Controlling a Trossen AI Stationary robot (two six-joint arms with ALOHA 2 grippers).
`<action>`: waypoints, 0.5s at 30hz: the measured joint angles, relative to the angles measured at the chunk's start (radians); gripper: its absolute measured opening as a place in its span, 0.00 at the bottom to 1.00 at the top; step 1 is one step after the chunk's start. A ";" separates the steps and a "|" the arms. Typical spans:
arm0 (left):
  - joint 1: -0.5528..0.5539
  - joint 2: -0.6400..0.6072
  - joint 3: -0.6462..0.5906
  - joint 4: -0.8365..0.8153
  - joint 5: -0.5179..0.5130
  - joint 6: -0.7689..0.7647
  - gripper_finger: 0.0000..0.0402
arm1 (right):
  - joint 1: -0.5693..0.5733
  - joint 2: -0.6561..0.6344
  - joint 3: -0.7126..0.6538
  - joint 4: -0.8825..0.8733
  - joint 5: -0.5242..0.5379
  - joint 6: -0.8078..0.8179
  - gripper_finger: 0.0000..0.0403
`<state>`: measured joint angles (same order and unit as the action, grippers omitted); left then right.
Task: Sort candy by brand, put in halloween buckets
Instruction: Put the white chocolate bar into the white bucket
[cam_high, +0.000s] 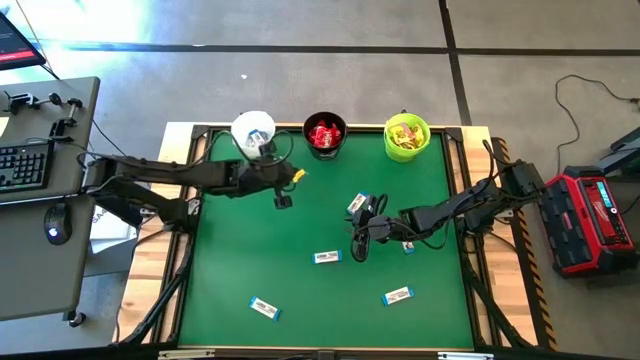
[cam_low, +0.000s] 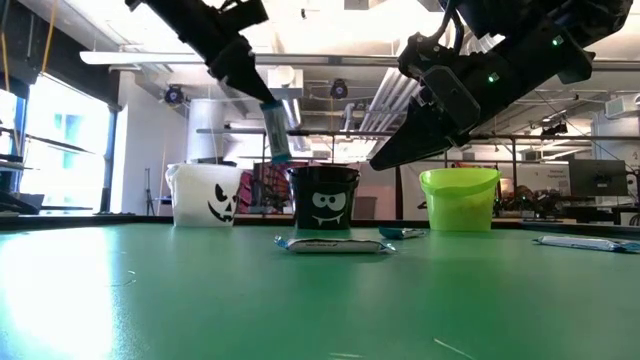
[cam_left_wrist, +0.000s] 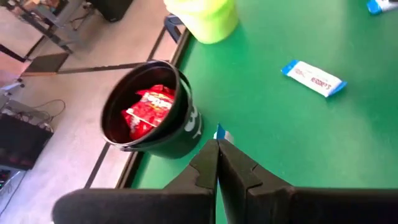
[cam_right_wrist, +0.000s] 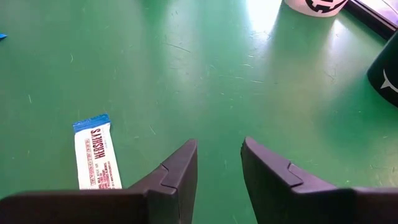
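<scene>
Your left gripper (cam_left_wrist: 217, 149) is clamped tight on a white-and-blue bar (cam_low: 275, 132), and in the low view that bar hangs upright from the fingers, raised above the table between the white bucket (cam_low: 206, 194) and the black bucket (cam_low: 324, 198). From above, the left arm reaches across the back of the green table (cam_high: 300, 285), its gripper just in front of the white bucket and left of the black one.

Look into the black bucket through your left wrist camera: red packets (cam_left_wrist: 147, 111) lie inside. The lime green bucket (cam_high: 407, 137) at the back right holds yellow-and-pink packets (cam_high: 406, 133). The white bucket contains a white-and-blue bar.

Your right gripper (cam_right_wrist: 219, 163) hovers over mid-table with its fingers parted and nothing between them. Its wrist camera shows a white-and-blue bar (cam_right_wrist: 97, 155) lying flat on the green just beside the fingers, not touching them.

More white-and-blue bars are loose on the table: one just by the right gripper (cam_high: 357, 203), one at centre (cam_high: 326, 258), one at front left (cam_high: 264, 308), one at front right (cam_high: 397, 296). All lie flat, well apart from each other.
</scene>
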<state>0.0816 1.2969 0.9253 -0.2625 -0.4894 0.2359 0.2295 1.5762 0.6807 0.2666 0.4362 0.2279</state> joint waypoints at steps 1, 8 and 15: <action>0.002 -0.011 0.000 -0.002 -0.002 -0.003 0.00 | 0.000 0.000 0.000 0.000 0.000 0.000 0.28; 0.012 -0.084 0.000 -0.020 -0.011 -0.017 0.00 | 0.000 0.000 0.000 0.000 0.000 0.000 0.28; 0.037 -0.158 0.000 -0.038 -0.022 -0.024 0.00 | 0.000 0.000 0.000 0.000 0.000 0.000 0.28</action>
<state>0.1186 1.1392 0.9253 -0.3004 -0.5117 0.2115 0.2298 1.5761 0.6807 0.2668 0.4362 0.2277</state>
